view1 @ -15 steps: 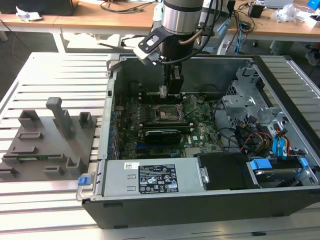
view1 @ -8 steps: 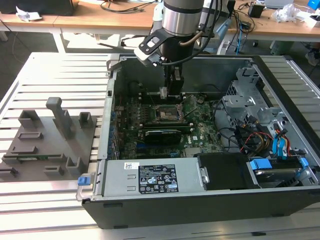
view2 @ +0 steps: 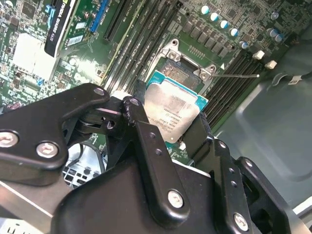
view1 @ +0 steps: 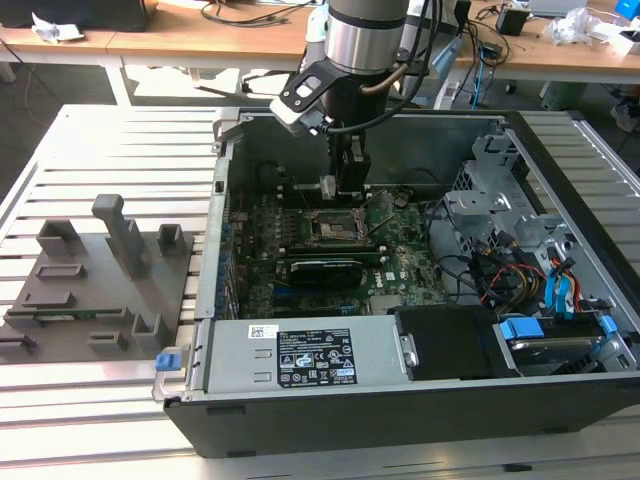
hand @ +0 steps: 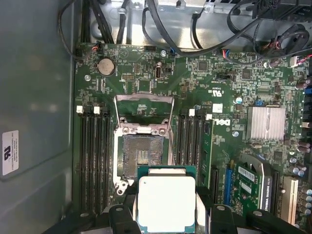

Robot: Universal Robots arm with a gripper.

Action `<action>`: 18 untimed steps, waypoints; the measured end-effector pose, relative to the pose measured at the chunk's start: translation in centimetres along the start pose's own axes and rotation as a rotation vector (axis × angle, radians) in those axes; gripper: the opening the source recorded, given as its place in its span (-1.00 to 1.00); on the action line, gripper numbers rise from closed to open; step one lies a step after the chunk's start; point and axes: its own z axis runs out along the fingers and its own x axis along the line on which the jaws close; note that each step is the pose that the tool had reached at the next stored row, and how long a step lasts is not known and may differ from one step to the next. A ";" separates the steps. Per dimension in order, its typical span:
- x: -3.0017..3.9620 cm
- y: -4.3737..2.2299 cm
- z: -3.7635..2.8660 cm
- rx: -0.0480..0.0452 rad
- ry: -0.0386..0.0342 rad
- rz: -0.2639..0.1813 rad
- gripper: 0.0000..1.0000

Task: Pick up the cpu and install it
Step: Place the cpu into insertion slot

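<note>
My hand [view2: 171, 127] is clenched on the cpu [view2: 174, 108], one finger [view2: 142, 139] on each of two opposite edges, and it hangs inside the computer case [view1: 400, 415], just over the near edge of the open socket [hand: 141, 156], not seated in it.

I judge the cpu light, thin and stiff. Its polished metal top looks slippery and its underside is likely delicate, so the bare edges are the right place to hold it, as the hand does now.

The first wrist view looks straight down on the motherboard [hand: 224, 97]: the socket's metal frame [hand: 144, 105] is flipped up and the contact bed lies bare. The second wrist view, from a slant, tells me more of the grip and how the cpu sits against the socket's corner bracket [view2: 204, 73]. The exterior view adds the surroundings: the arm reaching down into the case, and a grey peg tray [view1: 100, 285] well apart on the slatted tabletop [view1: 110, 140].
</note>
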 end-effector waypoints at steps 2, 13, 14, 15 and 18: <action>0.15 0.12 0.13 0.0001 -0.0001 0.000 0.09; 0.27 0.41 1.15 0.0002 -0.0008 0.000 0.09; 0.27 0.42 1.20 0.0002 -0.0009 0.000 0.09; 0.27 0.44 1.31 0.0002 -0.0008 0.000 0.09; 0.29 0.46 1.71 0.0001 -0.0008 0.000 0.09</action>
